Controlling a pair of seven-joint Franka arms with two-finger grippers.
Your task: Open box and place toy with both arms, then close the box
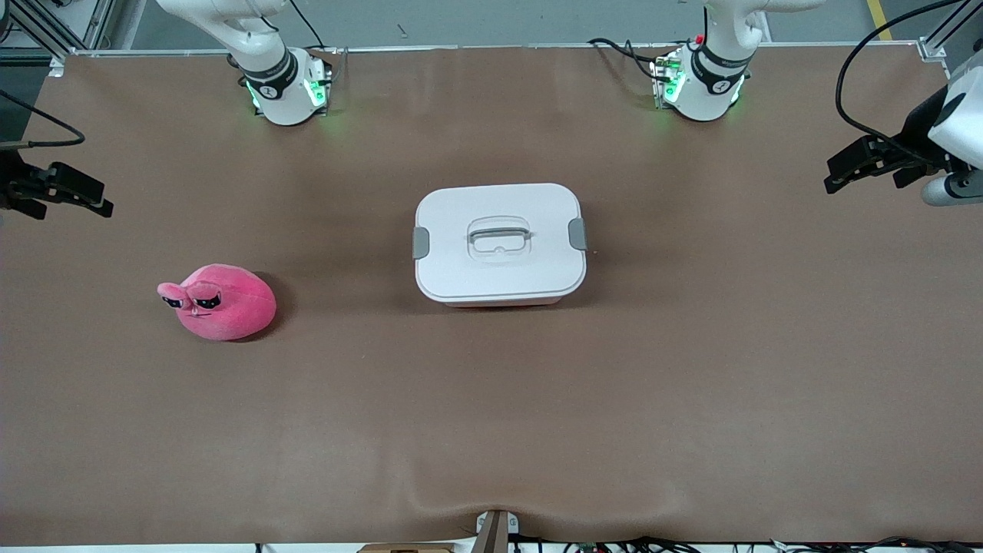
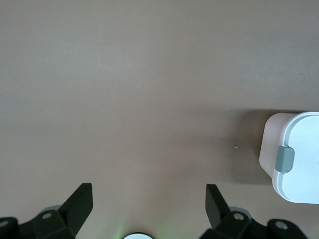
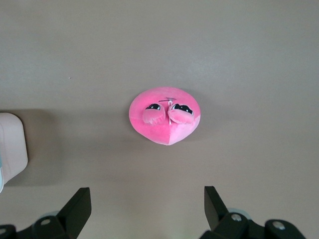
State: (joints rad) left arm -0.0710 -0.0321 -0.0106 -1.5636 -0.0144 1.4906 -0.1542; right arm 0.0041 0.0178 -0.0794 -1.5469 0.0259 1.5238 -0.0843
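The box (image 1: pixel 499 242), a pale pink tub with a white lid, grey side clips and a recessed handle, stands shut at the table's middle. The toy (image 1: pixel 223 301), a round pink plush with droopy eyes, lies toward the right arm's end, slightly nearer the front camera than the box. My right gripper (image 1: pixel 92 198) hangs open and empty over the table's edge at that end; in the right wrist view its gripper (image 3: pixel 148 199) is apart from the toy (image 3: pixel 166 115). My left gripper (image 1: pixel 837 173) hangs open and empty over the left arm's end; in the left wrist view its gripper (image 2: pixel 148 199) shows with the box (image 2: pixel 294 159) off to one side.
The brown table (image 1: pixel 491 415) is bare around the box and toy. Both arm bases (image 1: pixel 288 88) stand along the table's edge farthest from the front camera. A small bracket (image 1: pixel 495 530) sits at the edge nearest that camera. The box's corner shows in the right wrist view (image 3: pixel 12 144).
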